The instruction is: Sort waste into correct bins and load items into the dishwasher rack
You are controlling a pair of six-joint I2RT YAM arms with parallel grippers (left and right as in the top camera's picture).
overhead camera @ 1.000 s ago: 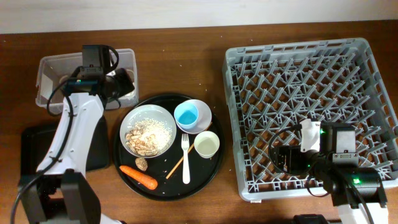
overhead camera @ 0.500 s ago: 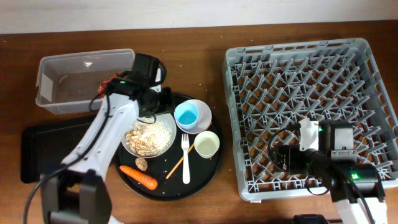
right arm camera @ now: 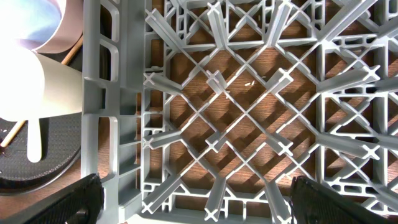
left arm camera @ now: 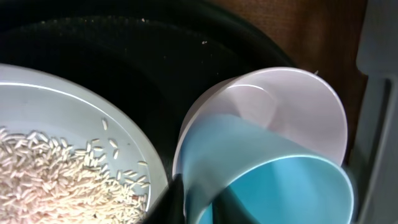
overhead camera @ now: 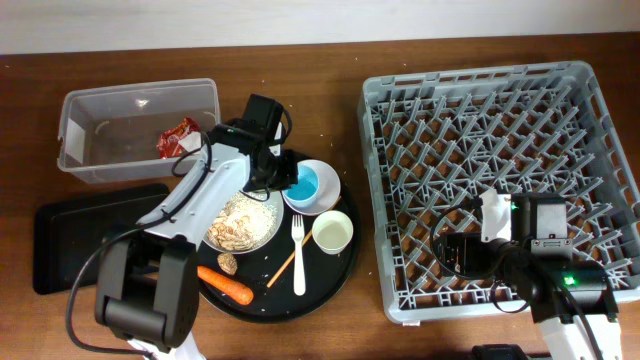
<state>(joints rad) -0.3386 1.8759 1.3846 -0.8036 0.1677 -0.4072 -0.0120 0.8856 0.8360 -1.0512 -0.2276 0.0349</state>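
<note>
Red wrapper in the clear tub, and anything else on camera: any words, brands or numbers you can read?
No text can be read in any view.
Red wrapper in the clear tub: any print is too small and blurred to read.
Blue cup and grey rack: no label or number shows.

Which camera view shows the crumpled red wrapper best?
Overhead: the crumpled red wrapper lies unobstructed inside the clear tub. Neither wrist view shows it at all: the left looks at the round tray, the right at the dishwasher rack.
</note>
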